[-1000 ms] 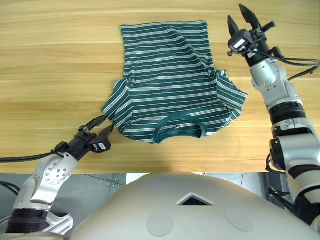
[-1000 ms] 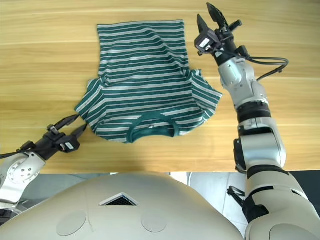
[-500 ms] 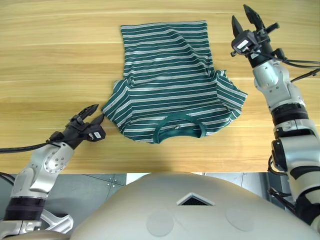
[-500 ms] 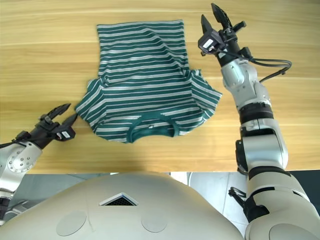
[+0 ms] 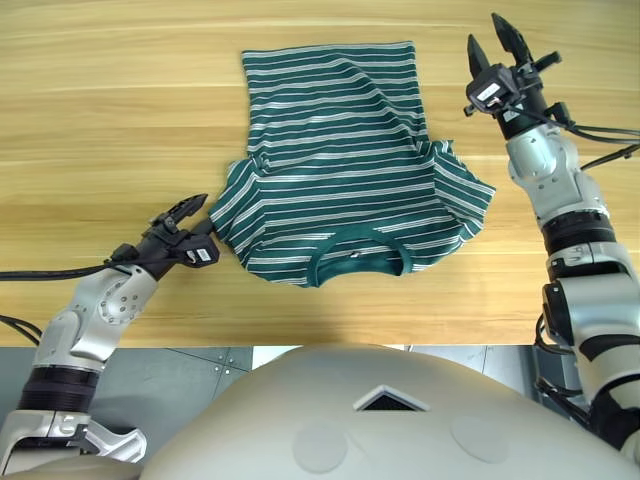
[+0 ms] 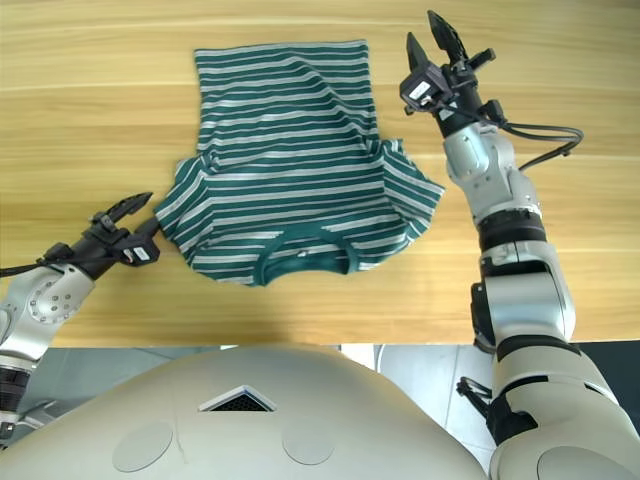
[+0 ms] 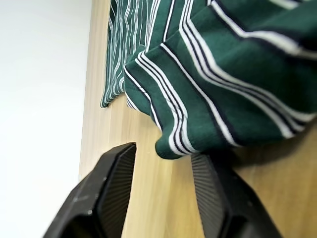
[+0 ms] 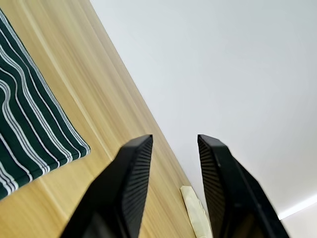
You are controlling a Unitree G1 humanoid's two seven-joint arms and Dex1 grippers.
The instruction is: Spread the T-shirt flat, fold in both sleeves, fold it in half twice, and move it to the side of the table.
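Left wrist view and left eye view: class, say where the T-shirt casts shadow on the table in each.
Left wrist view: a dark shadow lies on the table under the raised sleeve edge of the T-shirt, beside the open left pincer. Left eye view: only a thin soft shadow along the shirt's near edge, suggesting overhead light.

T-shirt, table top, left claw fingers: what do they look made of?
The T-shirt looks like soft knit fabric, probably cotton jersey, with a matte finish; it drapes and wrinkles. The table is light wood or wood-look laminate with a satin finish; it shows straight grain lines, but I cannot tell which. On the left claw, the fingers look like matte black moulded plastic or rubber, with fine ridges on the inner faces.
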